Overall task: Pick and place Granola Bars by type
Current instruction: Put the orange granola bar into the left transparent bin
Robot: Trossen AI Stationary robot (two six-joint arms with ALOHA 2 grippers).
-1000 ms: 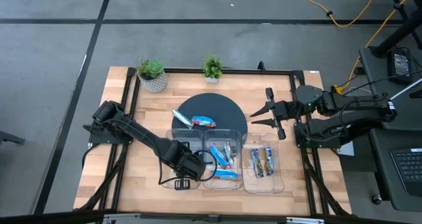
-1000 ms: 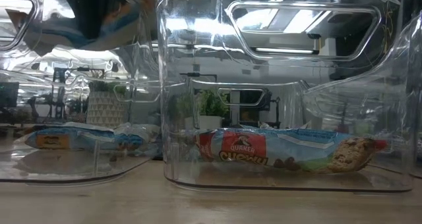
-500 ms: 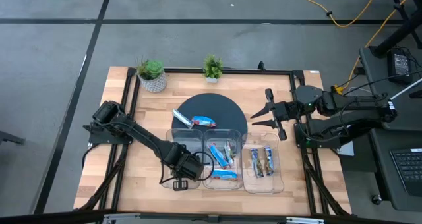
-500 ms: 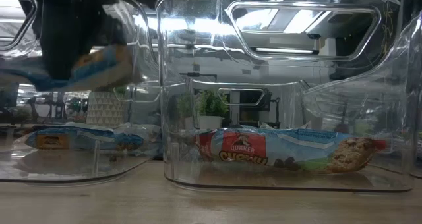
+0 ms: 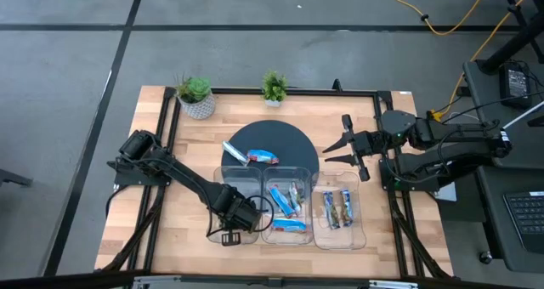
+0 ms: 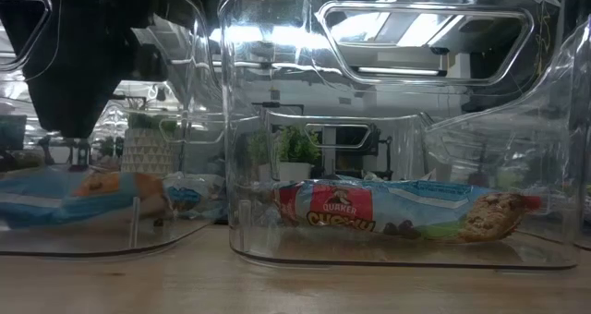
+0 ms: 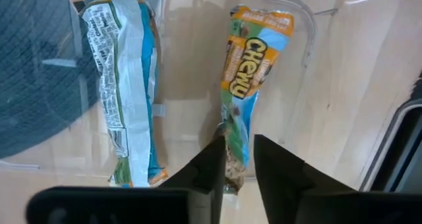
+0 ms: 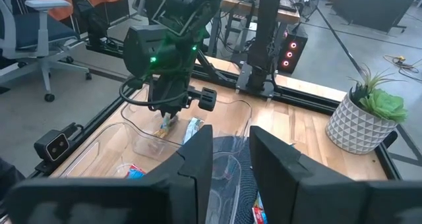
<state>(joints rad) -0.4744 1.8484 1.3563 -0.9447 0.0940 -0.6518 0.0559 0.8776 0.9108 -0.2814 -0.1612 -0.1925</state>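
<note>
My left gripper (image 5: pixel 240 214) hovers open inside the left clear tray (image 5: pixel 228 180); in the low view it is the dark mass (image 6: pixel 74 102). Under it lie two granola bars flat on the tray floor. One is an orange-and-blue Chewy bar (image 7: pixel 249 79), whose near end shows between my fingers (image 7: pixel 239 163). The other is white and blue (image 7: pixel 125 85). Two more bars (image 5: pixel 263 157) rest on the dark round mat (image 5: pixel 289 140). The middle tray holds several bars (image 5: pixel 286 202), the right tray two (image 5: pixel 337 207). My right gripper (image 5: pixel 326 154) waits open by the mat's right edge.
Three clear trays stand side by side at the near middle of the table, and their walls rise around my left gripper. Two potted plants (image 5: pixel 197 96) (image 5: pixel 274 87) stand at the far edge. A black frame rail (image 5: pixel 387 195) borders the table. Bare wood lies on the left (image 5: pixel 183 225).
My left gripper has come down into the left tray carrying the Chewy bar. The bar has left its hold and dropped from mid-height. It now lies flat on the tray floor beside the white-and-blue bar.
</note>
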